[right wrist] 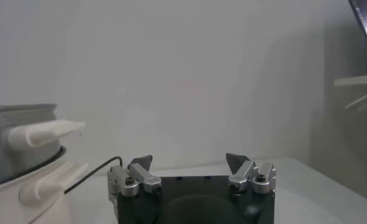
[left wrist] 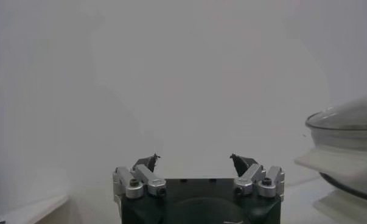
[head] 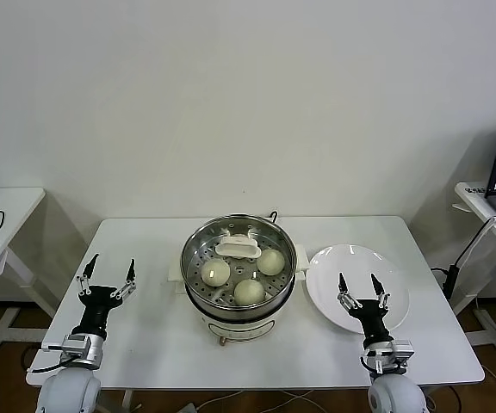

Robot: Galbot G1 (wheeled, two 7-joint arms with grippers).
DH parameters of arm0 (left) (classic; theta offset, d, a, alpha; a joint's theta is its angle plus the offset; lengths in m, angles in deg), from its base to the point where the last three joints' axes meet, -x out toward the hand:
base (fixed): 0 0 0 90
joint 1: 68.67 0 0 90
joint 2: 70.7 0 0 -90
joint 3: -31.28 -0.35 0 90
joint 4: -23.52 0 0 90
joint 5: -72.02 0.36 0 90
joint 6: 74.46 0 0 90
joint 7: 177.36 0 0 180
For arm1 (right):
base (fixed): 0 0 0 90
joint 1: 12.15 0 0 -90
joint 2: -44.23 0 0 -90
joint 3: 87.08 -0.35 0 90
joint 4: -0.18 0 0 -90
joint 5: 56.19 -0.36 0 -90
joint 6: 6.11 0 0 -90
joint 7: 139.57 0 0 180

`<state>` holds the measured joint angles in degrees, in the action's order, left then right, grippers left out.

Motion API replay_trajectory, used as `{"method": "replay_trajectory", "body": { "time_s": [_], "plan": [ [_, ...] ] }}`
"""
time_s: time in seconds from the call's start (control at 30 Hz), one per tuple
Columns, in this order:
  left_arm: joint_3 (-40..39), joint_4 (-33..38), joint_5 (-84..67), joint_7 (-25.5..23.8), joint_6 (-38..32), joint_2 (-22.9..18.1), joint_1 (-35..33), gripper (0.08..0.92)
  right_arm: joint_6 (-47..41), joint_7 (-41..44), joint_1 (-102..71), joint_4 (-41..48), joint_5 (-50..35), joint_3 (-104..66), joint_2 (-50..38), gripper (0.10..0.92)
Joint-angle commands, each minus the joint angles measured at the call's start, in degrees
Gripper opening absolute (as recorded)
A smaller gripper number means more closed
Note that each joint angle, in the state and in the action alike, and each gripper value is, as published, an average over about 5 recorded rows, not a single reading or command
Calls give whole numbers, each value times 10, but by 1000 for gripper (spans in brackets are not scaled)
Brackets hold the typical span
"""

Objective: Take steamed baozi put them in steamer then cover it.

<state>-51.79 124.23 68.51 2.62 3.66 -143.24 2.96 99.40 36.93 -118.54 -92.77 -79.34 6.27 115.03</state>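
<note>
Head view: steamer [head: 238, 320] at mid-surface with lid [head: 238, 248] on, three buns [head: 249, 292] visible inside; plate [head: 357, 261] bare. Task appears complete; no further move seems needed. Left gripper [head: 107, 272] near the left edge, right gripper [head: 359, 284] over the plate. Wrist views: fingers [left wrist: 150, 161] spread wide, empty, on both.

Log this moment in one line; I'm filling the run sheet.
steamer: cover on, three baozi visible | plate: no buns | left gripper: open, idle | right gripper: open, over plate
</note>
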Motion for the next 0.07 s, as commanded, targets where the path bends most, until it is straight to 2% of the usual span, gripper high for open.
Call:
{"method": "replay_trajectory", "body": {
  "time_s": [0.03, 0.07],
  "plan": [
    [2, -4, -10, 0, -7, 0, -3, 823, -1, -1, 0, -1, 1, 2, 1, 823],
    [2, -3, -10, 0, -7, 0, -3, 823, 0, -1, 0, -1, 1, 3, 1, 823]
  ]
}}
